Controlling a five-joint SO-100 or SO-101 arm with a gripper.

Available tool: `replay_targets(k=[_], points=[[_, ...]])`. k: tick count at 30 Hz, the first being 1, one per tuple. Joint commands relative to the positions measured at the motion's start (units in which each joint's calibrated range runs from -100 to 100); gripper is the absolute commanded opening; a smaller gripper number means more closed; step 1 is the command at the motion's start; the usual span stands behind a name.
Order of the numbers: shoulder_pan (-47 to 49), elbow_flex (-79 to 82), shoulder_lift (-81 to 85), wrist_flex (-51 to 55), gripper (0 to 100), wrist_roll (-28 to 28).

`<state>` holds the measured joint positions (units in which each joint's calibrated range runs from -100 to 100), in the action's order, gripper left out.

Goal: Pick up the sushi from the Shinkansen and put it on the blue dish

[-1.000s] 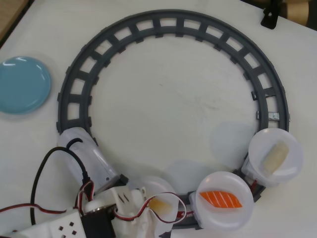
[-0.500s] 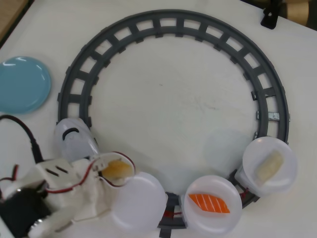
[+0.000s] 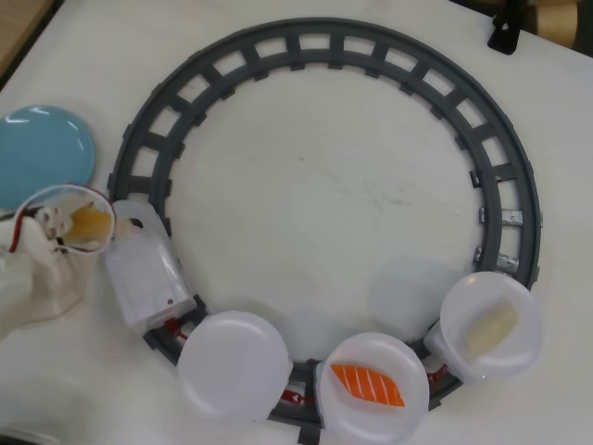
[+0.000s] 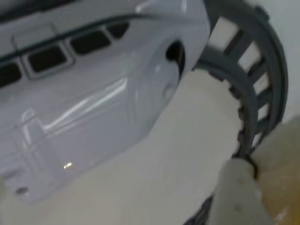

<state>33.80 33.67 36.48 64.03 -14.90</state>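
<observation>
While the train (image 3: 146, 272) sits on the grey track (image 3: 324, 42) at the left of the loop in the overhead view, the gripper (image 3: 82, 222) hangs just beside its nose, between the train and the blue dish (image 3: 42, 148). The sushi (image 3: 90, 222), a pale yellow-orange piece, is pinched between the jaws and lifted clear of the cars; it is not yet over the dish, though it appears to overlap the dish's lower rim from above. Holding it high makes sense here, since the train body stands close by and a low carry could clip it.

Behind the train, the first white plate (image 3: 233, 363) is bare. The next plate carries the salmon piece (image 3: 368, 386) and the last the whitish piece (image 3: 488, 325) (neither belongs to this job).

From the wrist view, the train (image 4: 89, 89) fills the upper left, with the track (image 4: 253, 89) curving at the right and a pale blurred shape, probably a finger or the held piece, at the bottom edge.

Judged from this, the remaining step is a short move up and left over the dish, then a release.
</observation>
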Motion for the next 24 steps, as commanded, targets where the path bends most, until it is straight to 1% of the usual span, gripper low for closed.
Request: replay_targets(k=[1,12,21,24], points=[[2.65,-6.44,-5.50,-3.18,7,2.71],[11.89,-28.71,-29.97,-4.71,7,8.05],[16.38,-41.51,-45.40,-4.71,7,8.15],[17.61,-44.58,-49.30,-4.71,7,9.04]])
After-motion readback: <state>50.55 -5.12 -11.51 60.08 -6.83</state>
